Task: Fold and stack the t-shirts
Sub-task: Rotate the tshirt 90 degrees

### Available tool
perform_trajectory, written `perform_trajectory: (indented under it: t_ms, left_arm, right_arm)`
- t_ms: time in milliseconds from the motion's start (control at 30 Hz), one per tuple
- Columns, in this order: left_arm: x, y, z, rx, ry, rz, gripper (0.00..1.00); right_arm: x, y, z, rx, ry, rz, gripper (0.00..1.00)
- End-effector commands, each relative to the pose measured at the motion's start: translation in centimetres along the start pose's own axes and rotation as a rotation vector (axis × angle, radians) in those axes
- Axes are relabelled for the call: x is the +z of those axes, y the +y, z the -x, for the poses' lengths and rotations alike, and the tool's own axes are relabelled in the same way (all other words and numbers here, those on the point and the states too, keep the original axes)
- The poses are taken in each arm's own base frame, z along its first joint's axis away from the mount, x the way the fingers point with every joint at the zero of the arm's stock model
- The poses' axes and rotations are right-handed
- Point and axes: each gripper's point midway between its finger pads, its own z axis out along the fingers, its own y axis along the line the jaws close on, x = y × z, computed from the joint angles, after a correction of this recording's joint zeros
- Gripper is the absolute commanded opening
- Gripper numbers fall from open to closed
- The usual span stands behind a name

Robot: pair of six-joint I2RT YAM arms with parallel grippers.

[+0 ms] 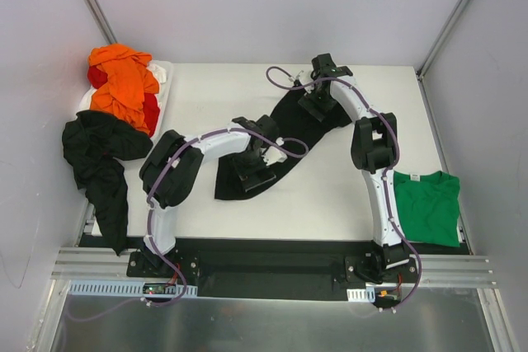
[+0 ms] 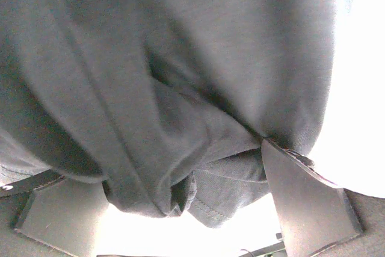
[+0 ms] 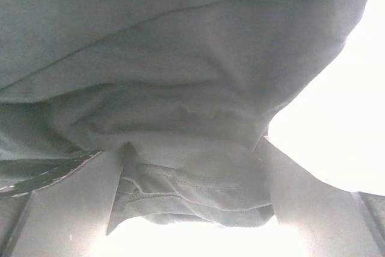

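A black t-shirt (image 1: 285, 133) stretches diagonally across the middle of the table, with a gripper at each end. My left gripper (image 1: 252, 172) is open around its lower left end; the cloth (image 2: 180, 118) bunches between the fingers (image 2: 307, 197). My right gripper (image 1: 315, 103) is open around its upper right end; a hemmed fold (image 3: 192, 185) fills the jaws. A folded bright green t-shirt (image 1: 426, 206) lies flat at the right edge. An orange t-shirt (image 1: 124, 84) lies heaped over a red one (image 1: 151, 110) at the back left. Another black t-shirt (image 1: 99, 162) hangs off the left edge.
A white tray (image 1: 162, 72) under the orange and red heap stands at the back left corner. Grey walls and metal frame posts (image 1: 450, 18) close in the table. A metal rail (image 1: 272, 265) runs along the near edge by the arm bases.
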Motion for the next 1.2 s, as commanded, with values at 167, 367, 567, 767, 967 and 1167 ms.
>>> perform_trajectory:
  t_ms: [167,367,567,767,967,1167]
  left_arm:
    - [1.6,-7.2,-2.7,0.133,0.124,-0.166,0.99]
    - [0.4,-7.8,-4.1,0.099,0.179,-0.14,0.99]
    - [-0.6,-6.9,-6.3,0.074,0.254,-0.06,0.99]
    - [-1.5,-7.8,-8.3,0.043,0.29,-0.076,0.99]
    - [-1.9,-7.9,-9.8,0.028,0.314,-0.052,0.99]
    - [-2.0,-7.3,-9.9,0.032,0.297,0.001,0.99]
  right_arm:
    - [-0.1,-0.9,1.5,-0.021,-0.046,-0.038,0.99]
    - [-0.6,-0.6,1.6,-0.041,-0.042,-0.045,0.99]
    - [-0.8,-0.6,1.3,-0.049,-0.033,-0.05,0.99]
    - [-0.8,-0.3,0.7,-0.054,-0.023,-0.05,0.99]
    - [-0.6,0.1,0.3,-0.054,-0.014,-0.042,0.99]
    - [-0.5,0.4,0.1,-0.053,-0.008,-0.03,0.99]
